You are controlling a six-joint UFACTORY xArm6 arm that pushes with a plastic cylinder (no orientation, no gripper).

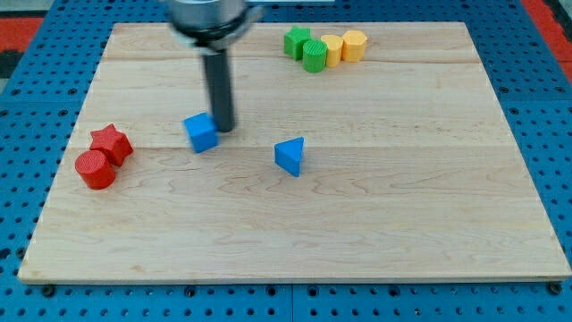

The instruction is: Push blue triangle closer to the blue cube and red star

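Note:
The blue triangle (290,156) lies near the middle of the wooden board (357,233). The blue cube (202,132) sits to its left. The red star (112,143) is at the view's left, touching a red cylinder (95,169) just below it. My tip (223,130) rests right beside the blue cube's right edge, touching or nearly touching it, and well left of the blue triangle. The dark rod rises from the tip toward the view's top.
A green star (297,41), a green cylinder (315,55), a yellow block (332,48) and a yellow cylinder (354,44) cluster at the view's top. The board is bordered by a blue pegboard surface.

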